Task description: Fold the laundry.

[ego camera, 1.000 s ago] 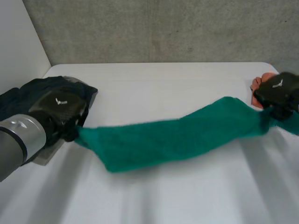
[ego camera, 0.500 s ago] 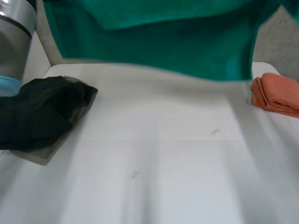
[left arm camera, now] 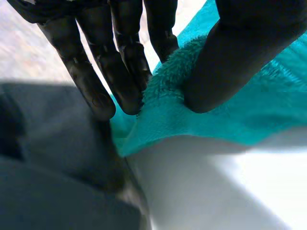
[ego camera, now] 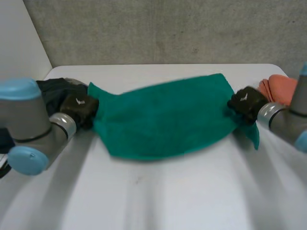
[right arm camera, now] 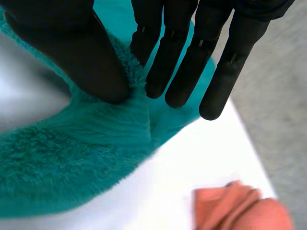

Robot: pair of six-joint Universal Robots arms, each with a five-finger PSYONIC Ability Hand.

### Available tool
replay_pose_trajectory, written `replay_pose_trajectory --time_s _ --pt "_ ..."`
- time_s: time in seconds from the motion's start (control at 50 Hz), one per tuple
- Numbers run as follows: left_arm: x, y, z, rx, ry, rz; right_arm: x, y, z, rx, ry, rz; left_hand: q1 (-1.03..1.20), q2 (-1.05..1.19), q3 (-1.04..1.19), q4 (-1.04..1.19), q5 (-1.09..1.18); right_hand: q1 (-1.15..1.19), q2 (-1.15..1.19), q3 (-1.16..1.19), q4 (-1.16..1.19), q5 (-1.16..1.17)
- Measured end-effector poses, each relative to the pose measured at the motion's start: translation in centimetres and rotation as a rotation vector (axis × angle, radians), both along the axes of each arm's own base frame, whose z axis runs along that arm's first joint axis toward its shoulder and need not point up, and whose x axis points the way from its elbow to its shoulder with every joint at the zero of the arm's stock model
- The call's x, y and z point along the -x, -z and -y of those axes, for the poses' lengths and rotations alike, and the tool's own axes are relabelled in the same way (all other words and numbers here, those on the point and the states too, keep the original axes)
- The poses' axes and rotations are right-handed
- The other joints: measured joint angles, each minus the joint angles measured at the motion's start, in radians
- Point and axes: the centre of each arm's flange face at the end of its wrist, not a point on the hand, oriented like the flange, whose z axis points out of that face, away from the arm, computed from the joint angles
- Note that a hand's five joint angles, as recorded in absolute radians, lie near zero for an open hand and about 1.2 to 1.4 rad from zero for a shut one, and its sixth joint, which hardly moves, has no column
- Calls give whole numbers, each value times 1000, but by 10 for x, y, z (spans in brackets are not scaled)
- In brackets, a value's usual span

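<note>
A green towel [ego camera: 163, 117] is stretched across the far middle of the white table [ego camera: 158, 191], held between my two hands. My left hand [ego camera: 80, 108] pinches the towel's left edge, thumb against straight fingers [left arm camera: 122, 72], with the green towel [left arm camera: 230, 110] running off beside the thumb. At the towel's right edge my right hand [ego camera: 245, 103] grips the same way, the green towel [right arm camera: 96, 139] caught between its thumb and fingers [right arm camera: 172, 62]. A loose corner hangs down past the right hand.
A heap of dark clothes [ego camera: 53, 91] lies at the table's left edge, right behind my left hand, and the dark clothes [left arm camera: 53, 167] sit beside its fingertips. A folded orange cloth [ego camera: 280, 86] rests at the far right; the orange cloth [right arm camera: 244, 208] lies past my right hand's fingertips.
Both hands swung the towel up high half a second ago and have brought it down again, spread wider and farther back on the table. The hands are closer to the far edge.
</note>
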Motion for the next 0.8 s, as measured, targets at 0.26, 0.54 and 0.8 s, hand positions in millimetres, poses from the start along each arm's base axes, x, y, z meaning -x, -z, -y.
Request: replay_pose_trajectory --time_s 0.26,0.54,0.8 --pt "8 -12 -3 85 30 31 -10 1 10 71 118 168 -928 -975 -974 -987 -920 -801 -856 -876 -889 -891" --pt "-19 -29 -76 35 55 66 25 -16 -40 -134 195 123 -543 -606 -605 -611 -554 -581 -649 -655 -669 -646" --pt "-14 4 -78 -66 161 93 38 15 -41 -199 161 68 -750 -796 -794 -812 -759 -548 -611 -624 -634 -635"
